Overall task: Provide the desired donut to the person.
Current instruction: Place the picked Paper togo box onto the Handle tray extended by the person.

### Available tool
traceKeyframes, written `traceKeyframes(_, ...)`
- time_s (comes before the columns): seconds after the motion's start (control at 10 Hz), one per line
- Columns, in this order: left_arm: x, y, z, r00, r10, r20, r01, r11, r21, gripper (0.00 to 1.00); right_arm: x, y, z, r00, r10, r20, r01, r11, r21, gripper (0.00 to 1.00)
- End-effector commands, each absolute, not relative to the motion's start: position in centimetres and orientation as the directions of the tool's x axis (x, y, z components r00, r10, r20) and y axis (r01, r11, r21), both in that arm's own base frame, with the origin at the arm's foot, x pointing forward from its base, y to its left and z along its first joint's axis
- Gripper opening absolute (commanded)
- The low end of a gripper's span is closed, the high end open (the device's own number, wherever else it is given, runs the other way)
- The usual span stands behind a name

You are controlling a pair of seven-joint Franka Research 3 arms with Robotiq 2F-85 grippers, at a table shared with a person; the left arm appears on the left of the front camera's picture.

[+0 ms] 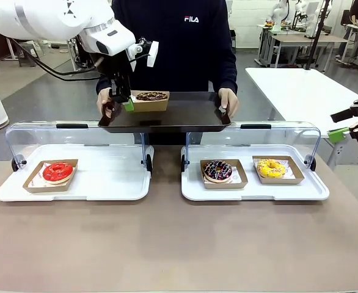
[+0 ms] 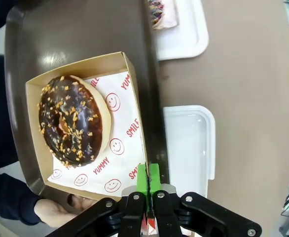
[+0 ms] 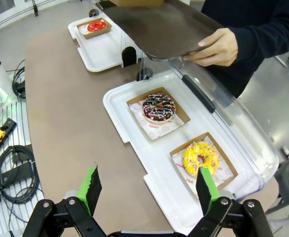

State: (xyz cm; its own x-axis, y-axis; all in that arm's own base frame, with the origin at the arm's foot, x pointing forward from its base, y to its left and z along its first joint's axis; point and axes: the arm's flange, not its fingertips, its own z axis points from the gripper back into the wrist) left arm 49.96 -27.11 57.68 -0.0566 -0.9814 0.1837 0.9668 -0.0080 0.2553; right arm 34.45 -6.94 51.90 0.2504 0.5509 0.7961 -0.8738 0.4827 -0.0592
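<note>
The left pincer (image 2: 148, 174) is pinching narrowly onto the rim of the cardboard box (image 2: 80, 65) carrying the chocolate donut (image 2: 70, 120), as its wrist view is showing, while the front view is showing the person (image 1: 167, 49) holding the dark tray (image 1: 185, 116) beneath the box, and the right pincer (image 3: 149, 185) is hanging wide above the tabletop (image 3: 65, 98).

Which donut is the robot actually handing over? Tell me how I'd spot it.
Look at the dark tray the person holds at the table's far side. In the cardboard box on it, pinched by the left gripper, lies the chocolate donut. It alone has orange crumbs on dark icing, unlike the red donut, yellow donut and sprinkled donut.
</note>
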Motion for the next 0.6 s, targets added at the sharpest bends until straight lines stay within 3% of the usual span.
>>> traceKeyframes(0.0, 50.5, -26.9, 57.7, -0.018, -0.985, 0.171, 0.955, 0.034, 0.295, 0.01, 34.6, -6.9, 51.8, 0.228, 0.534, 0.814, -0.879, 0.473, -0.064, 1.00)
traceKeyframes(0.5, 53.4, -25.4, 54.6, -0.015, -0.993, 0.116, 0.946, 0.024, 0.325, 0.01, 34.6, -6.9, 51.8, 0.228, 0.534, 0.814, -0.879, 0.473, -0.064, 1.00)
